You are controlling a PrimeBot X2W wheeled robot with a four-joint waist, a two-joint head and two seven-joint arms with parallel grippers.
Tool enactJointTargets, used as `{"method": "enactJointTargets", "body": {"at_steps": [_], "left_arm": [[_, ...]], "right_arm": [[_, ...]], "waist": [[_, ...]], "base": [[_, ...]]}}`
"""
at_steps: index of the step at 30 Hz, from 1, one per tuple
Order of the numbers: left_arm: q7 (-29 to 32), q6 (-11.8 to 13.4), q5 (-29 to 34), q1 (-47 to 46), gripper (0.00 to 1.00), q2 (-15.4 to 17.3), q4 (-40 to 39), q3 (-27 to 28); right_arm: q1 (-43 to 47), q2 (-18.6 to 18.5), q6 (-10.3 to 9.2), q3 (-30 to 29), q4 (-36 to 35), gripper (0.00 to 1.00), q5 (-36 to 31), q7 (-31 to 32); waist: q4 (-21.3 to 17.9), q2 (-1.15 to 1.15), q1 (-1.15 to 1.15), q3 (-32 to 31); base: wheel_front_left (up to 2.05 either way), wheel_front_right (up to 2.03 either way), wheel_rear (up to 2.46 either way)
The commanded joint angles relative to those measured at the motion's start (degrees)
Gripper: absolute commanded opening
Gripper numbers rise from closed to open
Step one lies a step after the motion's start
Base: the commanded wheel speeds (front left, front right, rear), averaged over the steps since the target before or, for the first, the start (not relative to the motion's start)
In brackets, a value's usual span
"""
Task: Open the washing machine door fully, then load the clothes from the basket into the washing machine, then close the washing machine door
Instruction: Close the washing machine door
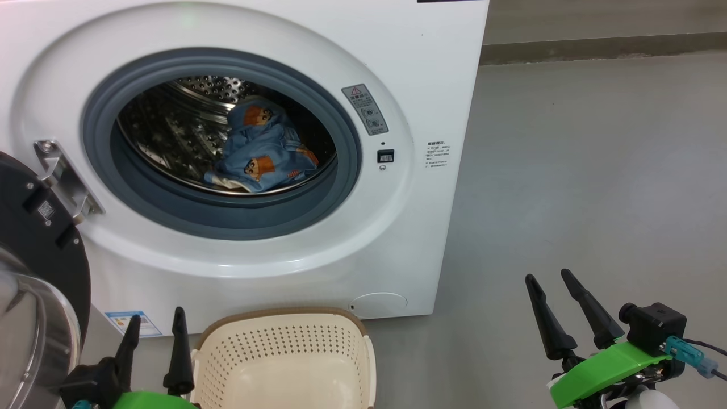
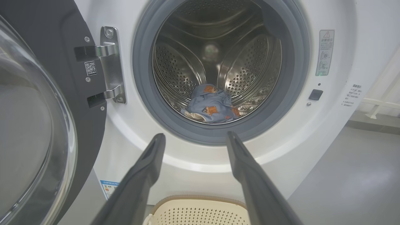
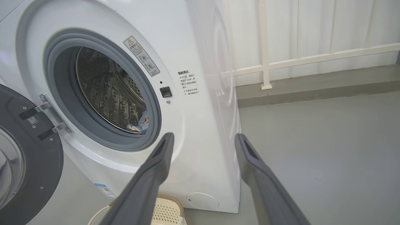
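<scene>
The left gripper [image 1: 157, 317] and right gripper [image 1: 549, 277] hung spread and empty, apparently because the clothes [image 1: 262, 150] already lay in the drum [image 1: 170, 130] ahead, the basket [image 1: 284, 313] just right of the left one, the washing machine door [image 1: 34, 227] open to its left.

The left gripper [image 1: 157, 316] sits low at the lower left, its two dark fingers [image 1: 180, 352] spread apart, pointing up and empty. The right gripper [image 1: 548, 276] sits at the lower right, likewise spread and empty, leaning slightly leftward above its green wrist housing [image 1: 608, 366].
</scene>
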Motion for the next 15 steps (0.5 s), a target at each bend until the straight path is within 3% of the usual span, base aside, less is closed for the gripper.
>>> {"method": "enactJointTargets", "body": {"at_steps": [1, 10, 15], "left_arm": [[-0.3, -0.3, 0.5, -0.6, 1.00, 0.8, -0.9, 1.7], [-0.3, -0.4, 0.1, -0.7, 1.00, 0.8, -0.7, 1.8], [-0.3, -0.2, 0.1, -0.8, 1.00, 0.7, -0.9, 1.9]], "right_arm": [[0.2, -0.5, 0.48, 1.1, -1.4, 1.00, 0.3, -0.4], [0.3, -0.5, 0.48, 1.1, -1.3, 1.00, 0.3, -0.4], [0.3, -0.5, 0.48, 0.8, -1.3, 1.00, 0.3, -0.4]], "waist": [[0.0, 0.00, 0.00, 0.0], [-0.1, 0.00, 0.00, 0.0], [0.0, 0.00, 0.00, 0.1]], "base": [[0.00, 0.00, 0.00], [-0.04, 0.04, 0.00], [-0.68, 0.63, 0.05]]}}
